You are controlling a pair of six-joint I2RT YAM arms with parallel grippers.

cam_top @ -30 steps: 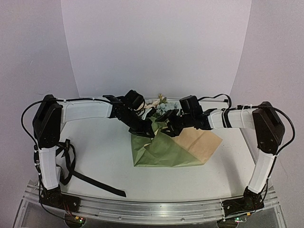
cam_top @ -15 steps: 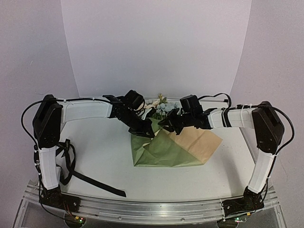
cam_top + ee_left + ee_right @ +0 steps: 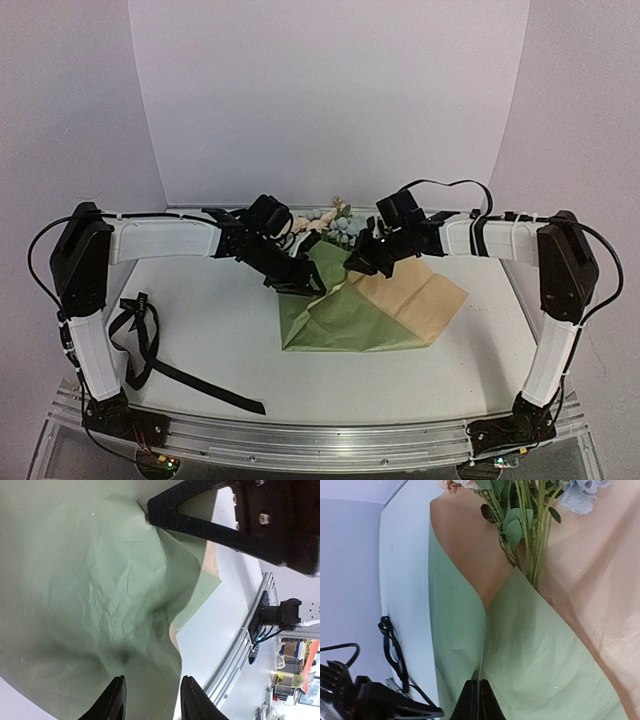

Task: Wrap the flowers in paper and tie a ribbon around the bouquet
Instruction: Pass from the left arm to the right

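Light, creased, tear-prone paper [image 3: 345, 320] is folded over the flowers [image 3: 338, 224] mid-tabletop [image 3: 220, 340]. A fold edge is pinched by the closed right gripper [image 3: 477, 700]; the left gripper [image 3: 152, 692] is parted, empty. Edges are best gripped.

Creased olive-and-tan paper [image 3: 350, 320] half-folded over pale flowers [image 3: 330, 222]; black ribbon [image 3: 200, 385] loose, well apart left.

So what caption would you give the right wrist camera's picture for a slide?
The right gripper, shut, pinches the edge of the folded-over green paper; the flowers lie on its tan side.
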